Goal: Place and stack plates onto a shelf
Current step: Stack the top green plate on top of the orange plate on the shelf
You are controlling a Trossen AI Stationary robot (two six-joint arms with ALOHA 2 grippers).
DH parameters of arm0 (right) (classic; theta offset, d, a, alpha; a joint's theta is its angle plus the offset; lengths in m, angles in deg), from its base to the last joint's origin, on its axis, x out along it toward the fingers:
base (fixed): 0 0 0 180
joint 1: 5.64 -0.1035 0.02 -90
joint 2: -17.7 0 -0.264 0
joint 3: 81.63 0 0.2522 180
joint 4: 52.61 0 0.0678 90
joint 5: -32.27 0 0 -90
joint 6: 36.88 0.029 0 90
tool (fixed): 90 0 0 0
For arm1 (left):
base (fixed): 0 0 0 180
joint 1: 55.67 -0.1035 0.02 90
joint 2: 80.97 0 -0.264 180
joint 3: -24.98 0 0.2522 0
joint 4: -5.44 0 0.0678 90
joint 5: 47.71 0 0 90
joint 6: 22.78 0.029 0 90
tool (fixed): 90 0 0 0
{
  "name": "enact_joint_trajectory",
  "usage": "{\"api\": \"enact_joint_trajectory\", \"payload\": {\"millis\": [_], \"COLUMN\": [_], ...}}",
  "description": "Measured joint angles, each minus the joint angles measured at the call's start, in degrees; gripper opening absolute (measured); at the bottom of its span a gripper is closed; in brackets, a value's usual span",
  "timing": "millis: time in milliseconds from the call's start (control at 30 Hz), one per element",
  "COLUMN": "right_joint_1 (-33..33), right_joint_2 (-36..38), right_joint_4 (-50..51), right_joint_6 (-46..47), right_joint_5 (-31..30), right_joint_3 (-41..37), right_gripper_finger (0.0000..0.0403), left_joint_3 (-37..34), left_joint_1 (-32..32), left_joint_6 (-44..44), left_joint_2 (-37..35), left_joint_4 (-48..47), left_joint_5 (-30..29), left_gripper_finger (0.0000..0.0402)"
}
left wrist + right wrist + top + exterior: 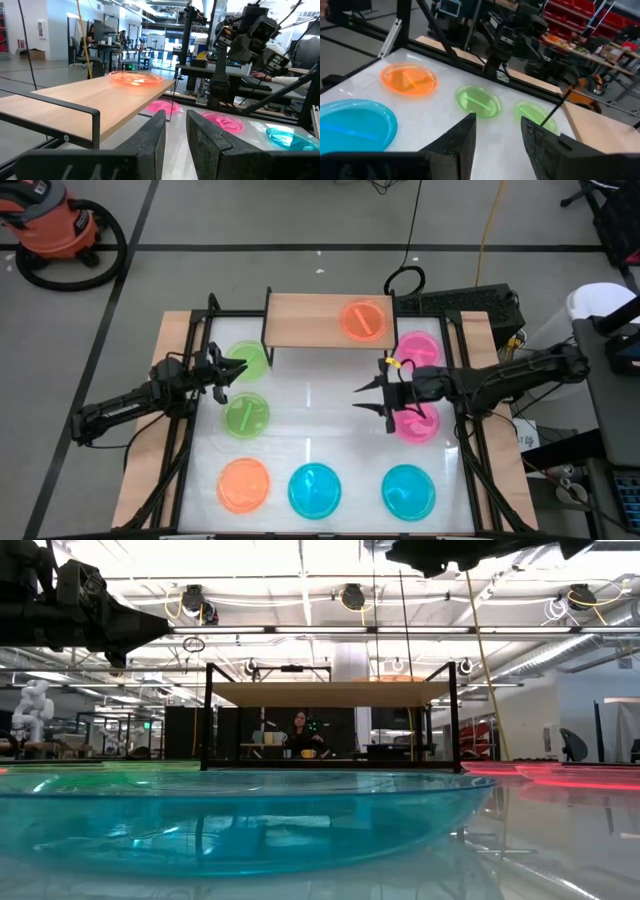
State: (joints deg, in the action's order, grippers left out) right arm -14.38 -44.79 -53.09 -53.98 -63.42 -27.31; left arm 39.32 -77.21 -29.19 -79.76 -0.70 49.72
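Observation:
The light-wood shelf (pixel 320 320) stands at the table's far edge on black legs. One orange plate (pixel 362 320) lies on its right half and also shows in the left wrist view (pixel 136 77). On the white table lie two green plates (pixel 247 362) (pixel 246 416), an orange plate (pixel 243 484), two blue plates (pixel 315 490) (pixel 408 490) and two pink plates (pixel 418 348) (pixel 415 425). My left gripper (pixel 235 375) hovers open and empty by the far green plate, its fingers only narrowly apart (pixel 175 120). My right gripper (pixel 360 397) hangs open and empty over bare table, left of the pink plates; its arm hides part of the nearer pink one.
A black frame (pixel 200 380) runs along the table's left and right sides, with wood borders outside it. In the low view the near blue plate (pixel 230 810) fills the foreground. Bare white table lies between the two grippers, in front of the shelf. A person sits far behind the shelf (pixel 298 730).

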Motion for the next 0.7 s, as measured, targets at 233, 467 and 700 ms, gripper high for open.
{"api": "enact_joint_trajectory", "payload": {"millis": [233, 467, 700], "right_joint_1": [-2.64, -2.77, -3.00], "right_joint_2": [0.82, 4.22, 8.58], "right_joint_4": [-10.76, -12.65, -12.67], "right_joint_6": [-0.82, -1.80, -1.79], "right_joint_5": [-4.74, -5.12, -5.10], "right_joint_3": [-6.20, -8.20, -10.09], "right_gripper_finger": [0.0137, 0.0137, 0.0137], "left_joint_3": [0.00, 4.82, 16.47], "left_joint_1": [-0.02, 0.00, 0.00], "left_joint_6": [-1.22, 0.99, 2.85], "left_joint_2": [0.00, 1.78, 9.79], "left_joint_4": [1.55, -4.72, -19.71], "left_joint_5": [0.01, 1.26, -1.49], "left_gripper_finger": [0.0081, 0.0081, 0.0081]}}
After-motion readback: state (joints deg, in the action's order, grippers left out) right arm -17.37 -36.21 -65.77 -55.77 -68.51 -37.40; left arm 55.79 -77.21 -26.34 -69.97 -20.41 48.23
